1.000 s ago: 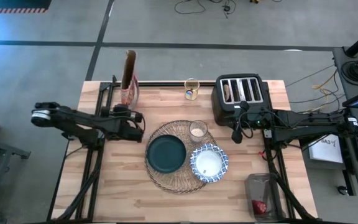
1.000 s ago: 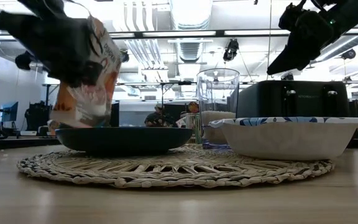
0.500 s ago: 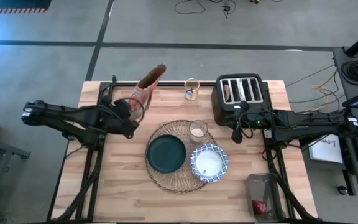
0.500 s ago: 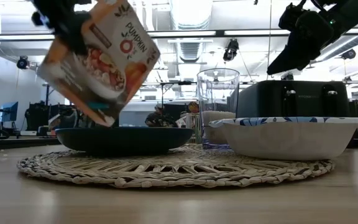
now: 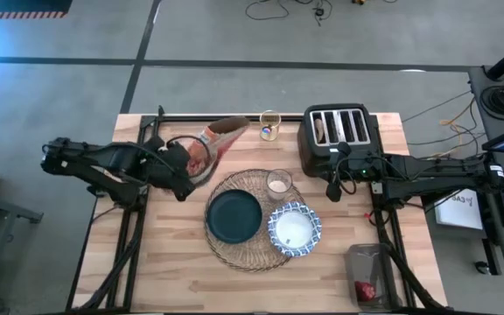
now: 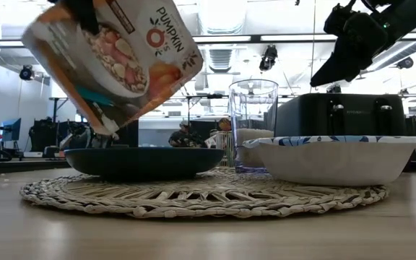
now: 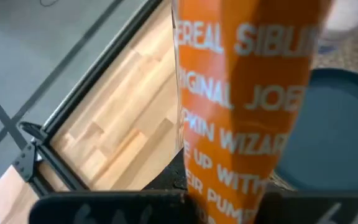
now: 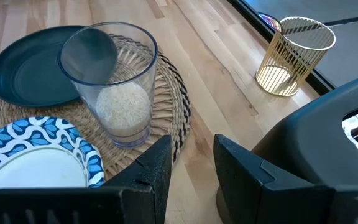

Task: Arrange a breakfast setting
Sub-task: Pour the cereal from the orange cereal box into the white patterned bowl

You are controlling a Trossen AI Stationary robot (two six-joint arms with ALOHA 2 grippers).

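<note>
My left gripper point(image 5: 185, 166) is shut on the tall orange-and-brown cereal bag point(image 5: 215, 140), which hangs tipped over the far left rim of the round wicker placemat point(image 5: 254, 254). On the mat stand the dark teal plate point(image 5: 234, 216), the blue-and-white bowl point(image 5: 293, 229) and the small clear glass point(image 5: 278, 184). My right gripper point(image 5: 331, 191) hovers open and empty beside the black toaster point(image 5: 338, 140), above the mat's far right rim. Something brown shows in the toaster's left slot point(image 5: 322, 129). The small dark-red fruit point(image 5: 364, 290) lies in a clear box. My left gripper pinches the cereal bag near its lower end point(image 7: 219, 186) between its two fingers, with the narrow orange side facing the wrist camera. The fingers come down at a slant from the table's left and lie along the bag. The bag point(image 6: 114, 61) is lifted clear, its top tipped toward the table's right.
A small gold wire basket point(image 5: 269, 125) stands at the far edge between bag and toaster. The clear box point(image 5: 370, 276) sits at the near right corner. Bare wood lies at the near left point(image 5: 156, 262). People show in the room beyond the table.
My left gripper has lifted the cereal bag off the far left of the table and carried it toward the placemat. The bag stood upright; it now hangs clear and tipped, its top swung toward the table's right. My right arm has kept still.
</note>
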